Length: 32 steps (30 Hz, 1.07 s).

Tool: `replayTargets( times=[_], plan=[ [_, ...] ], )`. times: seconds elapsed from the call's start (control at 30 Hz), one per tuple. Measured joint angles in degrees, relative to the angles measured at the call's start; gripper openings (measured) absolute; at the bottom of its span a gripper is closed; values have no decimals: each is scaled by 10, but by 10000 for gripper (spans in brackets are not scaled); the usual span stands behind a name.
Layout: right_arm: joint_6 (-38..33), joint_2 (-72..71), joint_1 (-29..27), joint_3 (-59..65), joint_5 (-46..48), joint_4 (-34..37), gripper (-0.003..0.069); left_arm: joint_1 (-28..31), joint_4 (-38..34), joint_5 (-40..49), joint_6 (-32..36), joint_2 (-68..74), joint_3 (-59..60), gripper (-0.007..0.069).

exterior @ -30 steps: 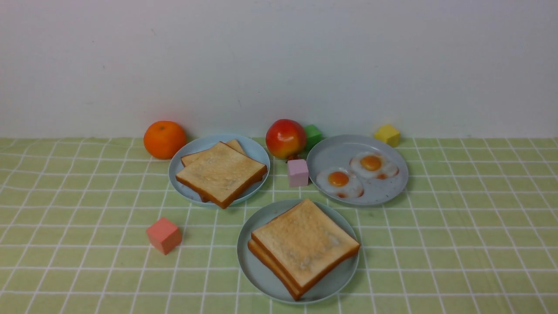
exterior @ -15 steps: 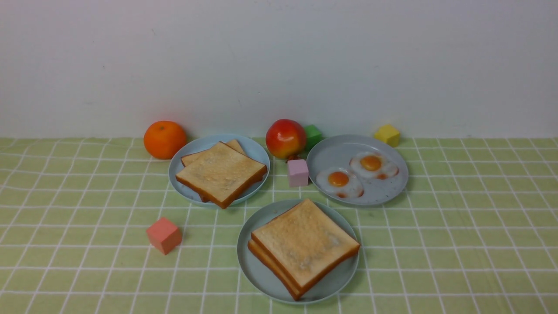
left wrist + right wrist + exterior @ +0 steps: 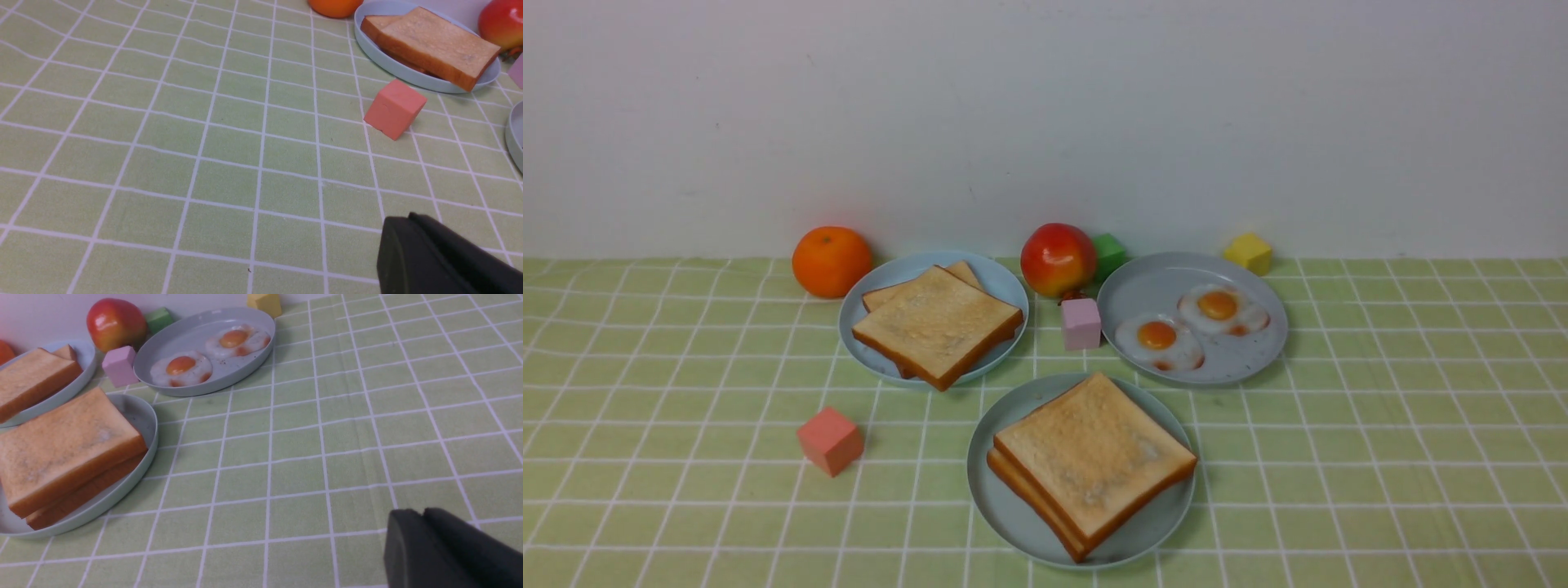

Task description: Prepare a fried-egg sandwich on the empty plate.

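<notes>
On the near plate [image 3: 1013, 523], at the front of the counter [image 3: 1380, 457], sits the sandwich [image 3: 1092, 461]: two toast slices stacked with the top one a bit crooked, and no egg can be seen between them. Two fried eggs [image 3: 1188, 324] lie on the right back plate [image 3: 1143, 286], and another toast pile [image 3: 937, 325] rests on the left back plate [image 3: 882, 282]. No arm shows in the front view. The left gripper [image 3: 445, 261] is closed with nothing in it, low over the cloth and well apart from the pink block [image 3: 394, 109]. The right gripper [image 3: 449, 551] looks almost closed and holds nothing; I cannot tell for sure how wide it stands. It hangs over bare cloth, away from the plates. If an egg must go inside, I think trouble could come in a few ways. The eggs are thin and flat, so a gripper might slide off or push one over the low rim. Lifting the top slice could drag the bottom slice along or tip the light plate. The light purple block [image 3: 1081, 323], apple [image 3: 1058, 259] and green block [image 3: 1108, 253] sit close between the back plates, so an arm could bump them. A gripper might also pick from the wrong toast pile.
</notes>
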Motion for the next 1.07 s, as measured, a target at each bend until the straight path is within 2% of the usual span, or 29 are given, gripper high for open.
replayTargets(
  times=[1.07],
  plan=[
    [0,0,0,0,0,0,102,0,0,0,0,0,0,17]
  ],
)
